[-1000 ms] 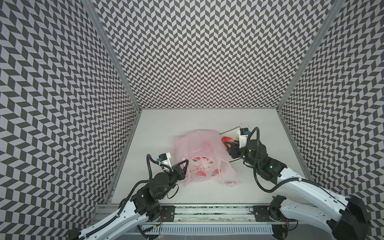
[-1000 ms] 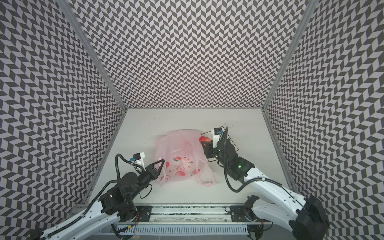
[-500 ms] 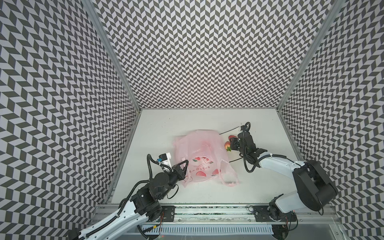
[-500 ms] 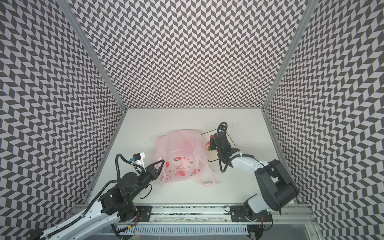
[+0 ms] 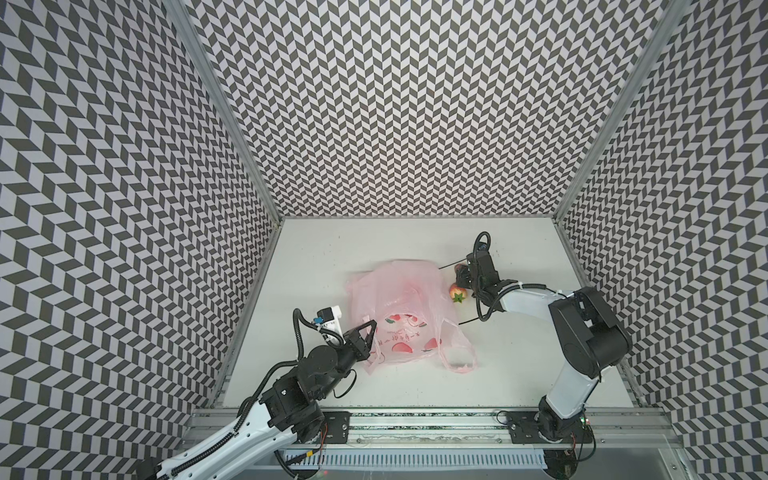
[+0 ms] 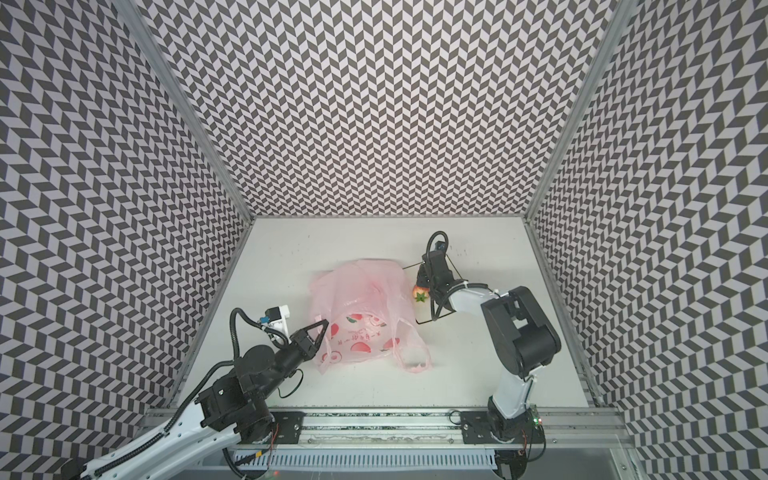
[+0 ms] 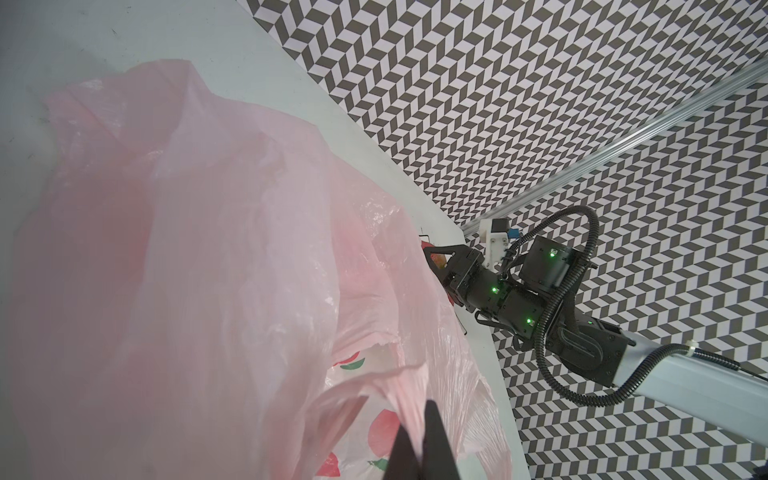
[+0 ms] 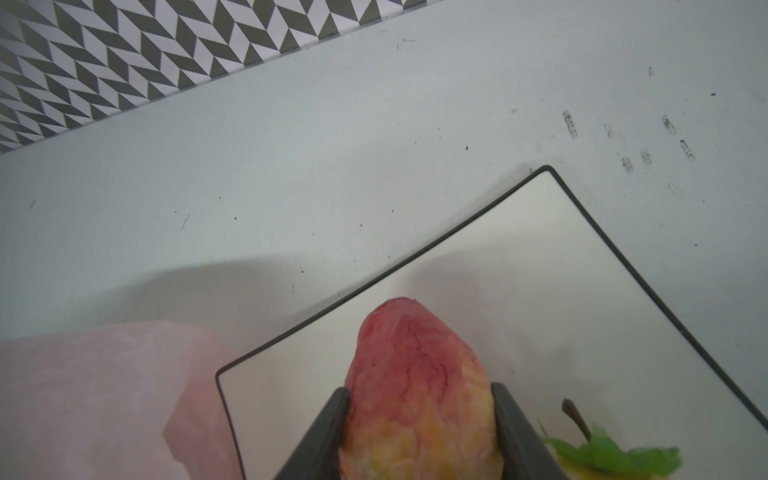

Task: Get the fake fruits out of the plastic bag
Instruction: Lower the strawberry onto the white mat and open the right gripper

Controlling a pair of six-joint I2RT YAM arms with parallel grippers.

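The pale-pink plastic bag (image 5: 401, 316) (image 6: 361, 311) lies crumpled mid-table. My left gripper (image 5: 371, 325) (image 6: 325, 323) (image 7: 417, 415) is shut on a gathered strip of the bag's near-left edge. To the bag's right, my right gripper (image 5: 460, 276) (image 6: 420, 277) is shut on a yellow-red fake fruit (image 8: 415, 395) and holds it just over the square white plate (image 8: 540, 291) (image 6: 424, 313). Another fake fruit with a green leafy cap (image 5: 457, 296) (image 6: 420, 294) (image 8: 602, 453) lies on the plate beside it. Anything inside the bag is hidden by the film.
Patterned walls (image 5: 124, 208) close in the left, back and right of the table. The bag's loop handle (image 5: 457, 353) trails toward the front. The right arm's elbow (image 5: 590, 332) stands high at the right. A metal rail (image 5: 415, 419) runs along the front edge.
The right arm has folded its elbow up and back, with its gripper still by the bag's right side and shut on the fruit. The green-capped fruit now shows. The left arm and bag have not moved.
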